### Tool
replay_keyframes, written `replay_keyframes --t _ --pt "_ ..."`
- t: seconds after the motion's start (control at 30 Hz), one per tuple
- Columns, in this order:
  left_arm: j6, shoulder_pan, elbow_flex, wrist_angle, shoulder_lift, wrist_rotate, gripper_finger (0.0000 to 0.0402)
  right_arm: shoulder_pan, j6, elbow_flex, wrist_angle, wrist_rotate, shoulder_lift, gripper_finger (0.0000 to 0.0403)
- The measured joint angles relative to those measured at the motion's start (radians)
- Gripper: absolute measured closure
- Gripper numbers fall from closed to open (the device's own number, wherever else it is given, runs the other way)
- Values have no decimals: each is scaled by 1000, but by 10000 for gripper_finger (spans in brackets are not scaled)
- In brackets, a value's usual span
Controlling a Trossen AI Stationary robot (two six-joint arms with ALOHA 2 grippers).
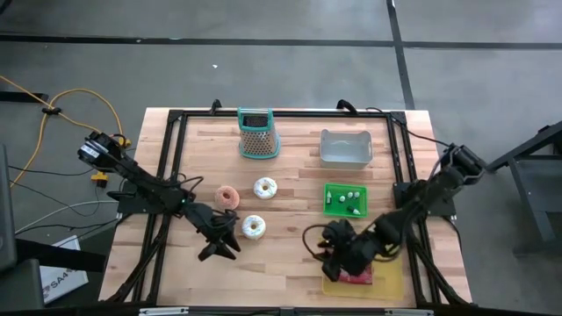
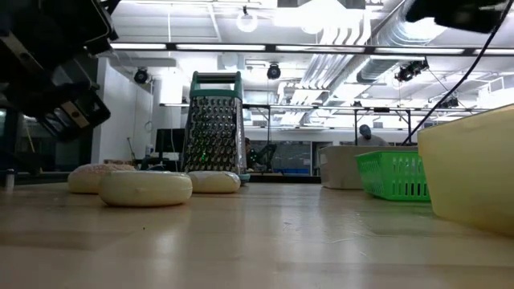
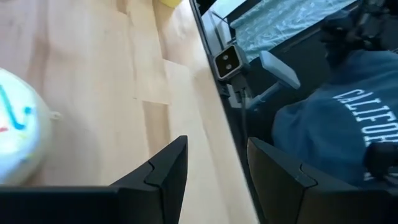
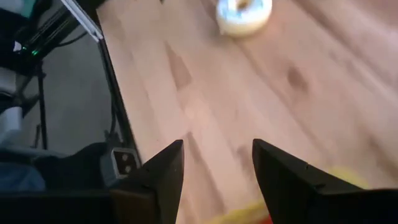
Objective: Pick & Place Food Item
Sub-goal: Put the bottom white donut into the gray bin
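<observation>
Three doughnuts lie flat on the wooden table: a brown one [image 1: 227, 197], a white one [image 1: 264, 187] and a white one with coloured icing [image 1: 253, 226]. A red food item [image 1: 356, 277] lies on a yellow tray [image 1: 391, 283] at the near right. My left gripper [image 1: 224, 250] stands open just near-left of the iced doughnut [image 3: 12, 137], nothing between its fingers [image 3: 217, 168]. My right gripper [image 1: 327, 256] hangs open above the tray's left edge, slanting down toward the table's left, and is empty [image 4: 217, 165]. A white doughnut [image 4: 244, 14] shows far ahead of it.
A metal grater [image 1: 257, 133] stands at the far middle, with a grey bin [image 1: 344, 147] to its right. A green basket [image 1: 344, 199] holding small items sits right of the doughnuts. A black frame [image 1: 167, 167] rims the table. Bare wood lies between the two grippers.
</observation>
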Motion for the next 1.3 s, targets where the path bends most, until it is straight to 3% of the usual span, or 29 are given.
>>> replay_keyframes --t 0.3,0.73,0.93,1.1,1.3 --pt "139 33 0 -46 0 -18 240 -105 -277 0 77 -31 0 227" --pt "327 33 31 -132 0 -141 240 -183 -420 0 95 -58 2 227" --pt "408 33 183 -418 0 -179 240 -190 -444 0 95 -58 2 227" --pt "435 33 298 -703 0 -292 240 -188 -444 0 95 -58 2 227" --pt "493 30 301 -731 0 -391 240 -186 -444 0 94 -58 2 227"
